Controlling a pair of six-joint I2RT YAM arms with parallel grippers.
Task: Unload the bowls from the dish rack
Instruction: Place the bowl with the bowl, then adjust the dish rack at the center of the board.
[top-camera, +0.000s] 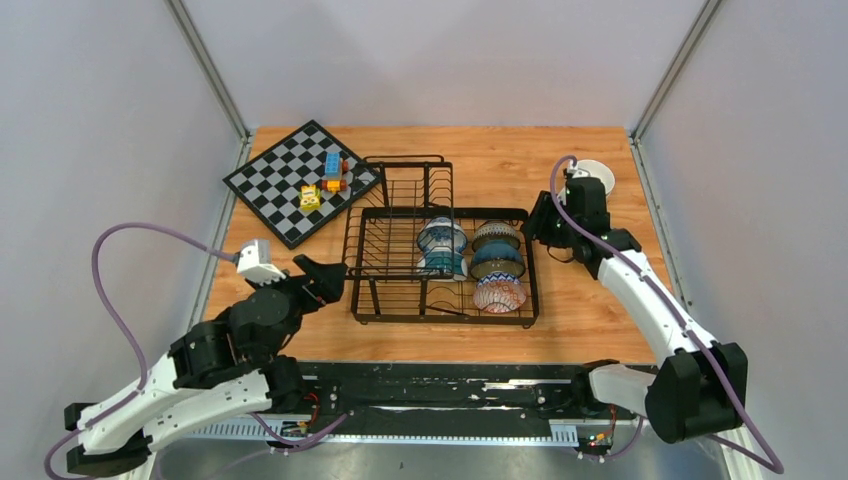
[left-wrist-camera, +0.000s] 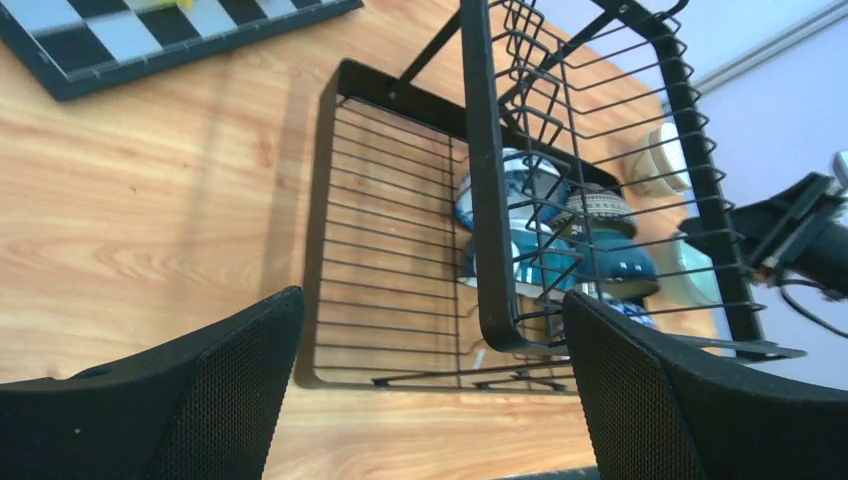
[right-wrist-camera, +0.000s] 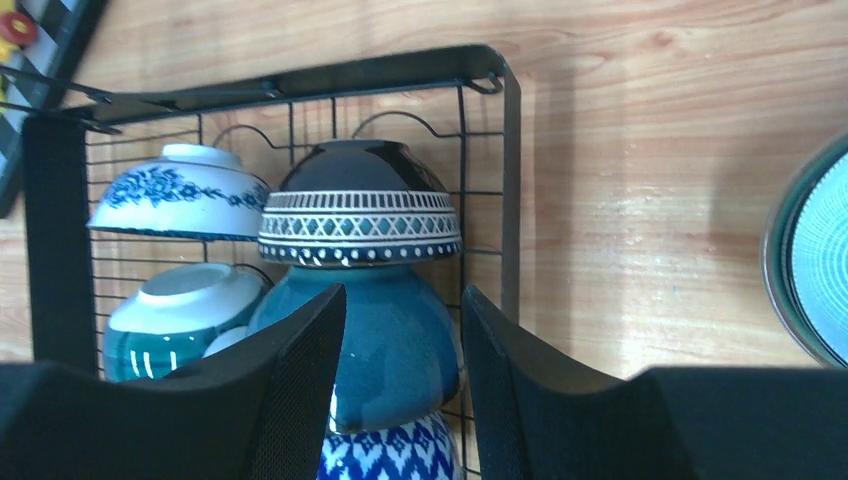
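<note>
L gripper (left-wrist-camera: 432, 298) wide apart, empty, just left of dish rack (top-camera: 440, 317) mid-table (top-camera: 600, 320). Five bowls (top-camera: 497, 262) sit in rack's right half. R gripper (right-wrist-camera: 403, 292) part-open, holding nothing, beside rack's right rim; cream bowl (top-camera: 600, 178) on table beyond.

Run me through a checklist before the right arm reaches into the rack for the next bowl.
1. Right end effector empty, jaws apart: ok.
2. Left end effector open, outside the dish rack: ok.
3. Dark blue bowl in line with the right end effector: ok.
4. Black patterned bowl free of the dark blue one: cannot tell.
5. Rack unloaded: not ok, five bowls remain.
</note>
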